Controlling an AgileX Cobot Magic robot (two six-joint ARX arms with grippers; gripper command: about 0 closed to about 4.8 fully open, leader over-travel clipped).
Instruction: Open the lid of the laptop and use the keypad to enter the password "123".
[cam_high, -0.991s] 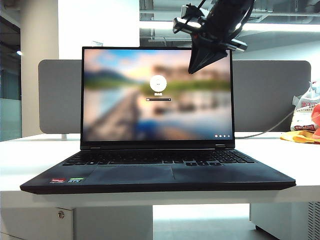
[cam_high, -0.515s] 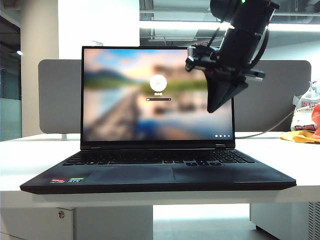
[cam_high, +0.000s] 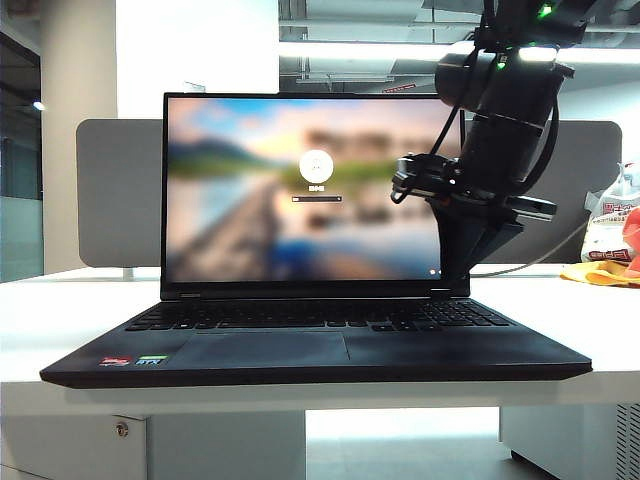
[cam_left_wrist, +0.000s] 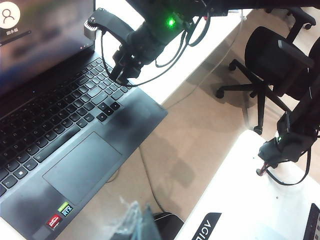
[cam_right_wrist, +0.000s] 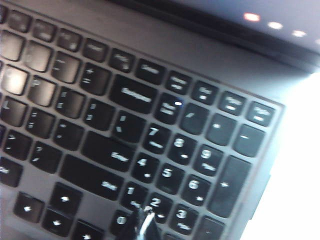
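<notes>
1 open laptop (cam_high: 300, 340), 2 closed, empty claws: right claw (cam_right_wrist: 141, 220) above keypad (cam_right_wrist: 185, 170), left claw (cam_left_wrist: 134, 222) aside.

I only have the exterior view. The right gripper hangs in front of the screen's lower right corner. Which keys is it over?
Observer: In the right wrist view the right gripper, shut, points between the 1 key and the 2 key of the keypad.
Operator: Is it pressing one?
Observer: Cannot tell. That view is blurred, and the tip hides the spot where it would meet the keys.
Operator: Where is the left gripper? I can't see it.
Observer: The left wrist view shows the left gripper, shut, beyond the front edge of the laptop, away from the keys and holding nothing.
</notes>
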